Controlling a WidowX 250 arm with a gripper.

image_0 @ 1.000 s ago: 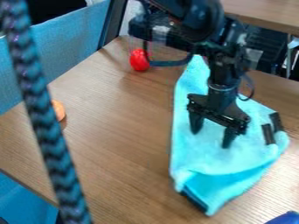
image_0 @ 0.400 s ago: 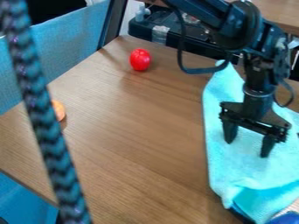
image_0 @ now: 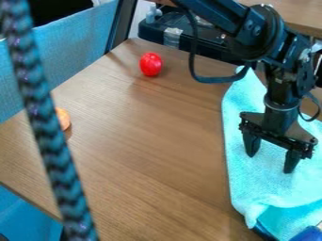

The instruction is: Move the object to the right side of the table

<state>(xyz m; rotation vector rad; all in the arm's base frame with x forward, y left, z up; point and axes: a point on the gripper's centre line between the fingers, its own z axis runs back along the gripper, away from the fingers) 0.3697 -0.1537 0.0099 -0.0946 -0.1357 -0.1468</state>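
Observation:
My gripper (image_0: 271, 162) hangs at the right side of the view, its two fingers apart and pointing down onto a light turquoise cloth (image_0: 254, 181). The cloth lies along the right part of the wooden table, running from below the arm's forearm to the lower right corner, where its end is folded over. The fingertips are at the cloth's surface; whether they press on it, I cannot tell. Part of the cloth's right side is behind the gripper or past the view's edge.
A red round object (image_0: 151, 64) stands near the table's (image_0: 144, 141) back corner. An orange object (image_0: 62, 118) sits by the left edge, partly behind a dark braided cord (image_0: 47, 127) in the foreground. Something blue (image_0: 308, 234) shows at the lower right corner.
The gripper has moved right, and the cloth has slid right with it, part of it now beyond the view's edge. The red and orange objects have stayed put.

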